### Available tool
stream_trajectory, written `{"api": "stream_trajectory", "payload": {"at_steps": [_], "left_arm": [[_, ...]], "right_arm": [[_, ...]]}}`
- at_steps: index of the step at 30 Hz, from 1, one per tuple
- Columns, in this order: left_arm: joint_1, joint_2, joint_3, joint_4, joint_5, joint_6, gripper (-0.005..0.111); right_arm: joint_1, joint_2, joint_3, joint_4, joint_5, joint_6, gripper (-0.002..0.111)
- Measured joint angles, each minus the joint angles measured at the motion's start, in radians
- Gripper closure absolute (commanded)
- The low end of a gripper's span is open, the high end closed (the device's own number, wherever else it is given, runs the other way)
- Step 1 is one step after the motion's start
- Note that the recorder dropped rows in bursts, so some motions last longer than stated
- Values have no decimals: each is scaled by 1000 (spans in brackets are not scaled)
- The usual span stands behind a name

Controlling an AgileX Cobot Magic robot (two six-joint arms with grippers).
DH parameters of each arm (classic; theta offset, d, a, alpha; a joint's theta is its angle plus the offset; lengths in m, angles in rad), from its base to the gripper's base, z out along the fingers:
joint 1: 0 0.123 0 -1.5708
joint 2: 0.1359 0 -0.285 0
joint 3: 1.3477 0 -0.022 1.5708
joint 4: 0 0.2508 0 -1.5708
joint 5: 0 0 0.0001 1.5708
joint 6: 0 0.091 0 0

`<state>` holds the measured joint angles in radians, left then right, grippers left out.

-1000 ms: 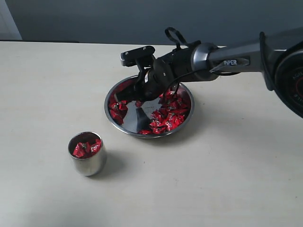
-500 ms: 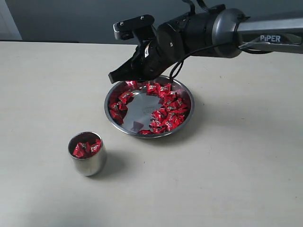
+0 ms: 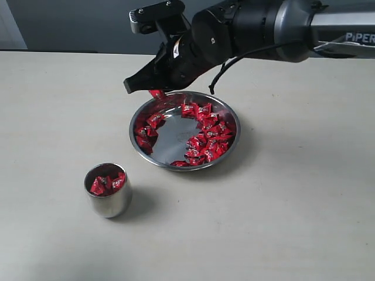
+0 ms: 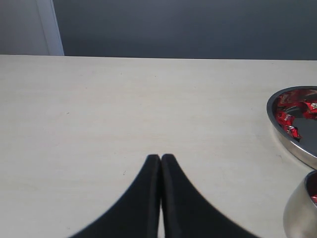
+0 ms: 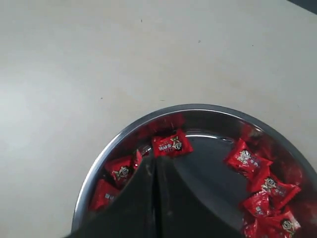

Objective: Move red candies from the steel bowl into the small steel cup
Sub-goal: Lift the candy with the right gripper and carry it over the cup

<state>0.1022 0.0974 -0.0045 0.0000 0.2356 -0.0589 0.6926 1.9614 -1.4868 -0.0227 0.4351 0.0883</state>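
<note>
White lettering on the right arm, at the exterior view's edge, starts "PIPE" and is cut off there. The wrappers carry tiny white and dark print, too small to read.

The right gripper [image 3: 153, 86] hangs just above the far rim of the bowl [image 3: 173, 134], its jaws pressed together on one red candy [image 3: 157, 93] pinched at the very tip. In the right wrist view that candy [image 5: 172, 144] sticks out past the closed fingertips of the right gripper [image 5: 154, 161], a flat shiny red packet with a small white and dark mark, over the inner wall of the bowl [image 5: 208, 163].

The rest of the red candies [image 3: 208, 143] lie in the bowl in a ring along the wall, thickest on the side nearer the right arm, leaving the mirror-like bottom bare in the middle. A few more candies [image 3: 106, 184] sit inside the cup [image 3: 108, 202], which stands upright on the pale table [image 3: 281, 222], apart from the bowl.

The left gripper [image 4: 161, 158] has its black jaws shut against each other with nothing between them, low over bare table; its view catches the bowl rim [image 4: 292, 144] and the cup wall [image 4: 299, 208] at one side
</note>
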Motion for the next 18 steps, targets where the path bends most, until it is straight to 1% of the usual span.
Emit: {"api": "stream_trajectory", "payload": {"at_steps": [8, 18], "left_arm": [[0, 0, 0, 0, 0, 0, 106], [0, 0, 0, 0, 0, 0, 106]], "right_arm": [[23, -43, 0, 6, 56, -44, 109], [95, -119, 0, 23, 113, -88, 109]]}}
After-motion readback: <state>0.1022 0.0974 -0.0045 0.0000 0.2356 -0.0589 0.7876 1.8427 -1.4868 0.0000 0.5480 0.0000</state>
